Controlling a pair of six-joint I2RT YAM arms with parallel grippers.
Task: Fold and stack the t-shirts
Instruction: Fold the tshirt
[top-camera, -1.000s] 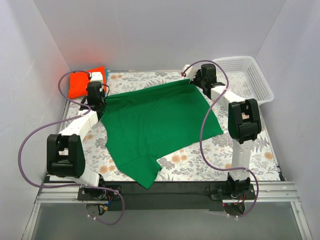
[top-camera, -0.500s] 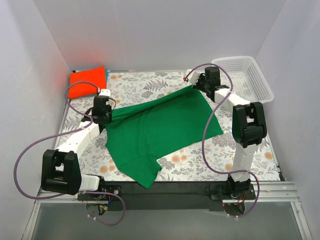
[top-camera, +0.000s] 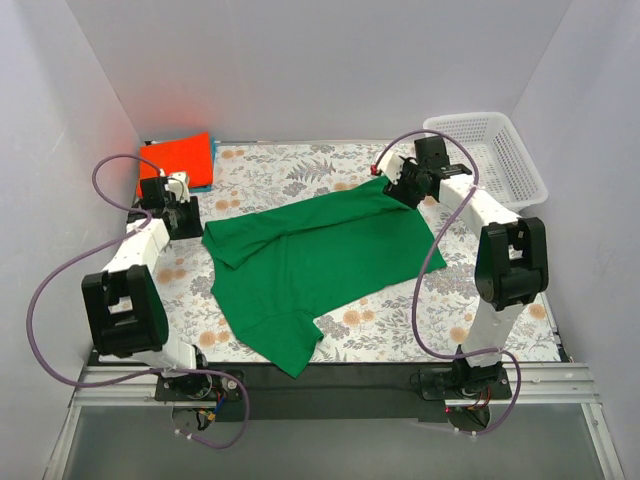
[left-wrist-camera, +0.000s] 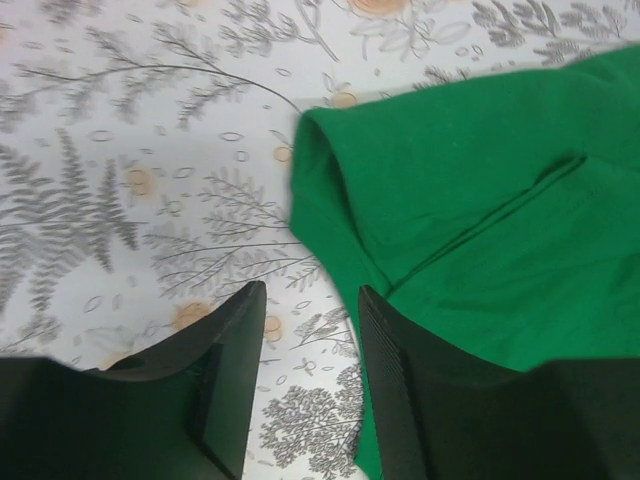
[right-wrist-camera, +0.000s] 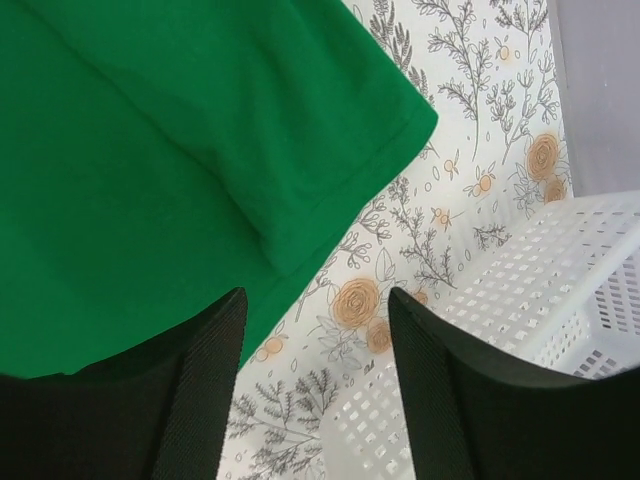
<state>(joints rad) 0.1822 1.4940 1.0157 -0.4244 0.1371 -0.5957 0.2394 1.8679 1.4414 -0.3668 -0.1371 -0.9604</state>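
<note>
One table (top-camera: 290, 170) with a flowered cover is seen, and most of its middle is taken up by one green t-shirt (top-camera: 310, 260). It is spread flat, with its left sleeve folded over itself and its other sleeve reaching the near edge. One white mesh basket (top-camera: 470, 118) is set at the far right corner. One orange-red t-shirt (top-camera: 180, 158) is folded at the far left corner, its near edge partly hidden by the left arm's cable. A thin strip beside it may be a blue t-shirt (top-camera: 213, 165), though too little is shown to be sure. Two grippers are counted. The left gripper (left-wrist-camera: 310, 390) is held moderately open over the green sleeve's edge, with nothing gripped. The right gripper (right-wrist-camera: 315, 390) is spread wide and empty between the shirt's hem and the basket.
</note>
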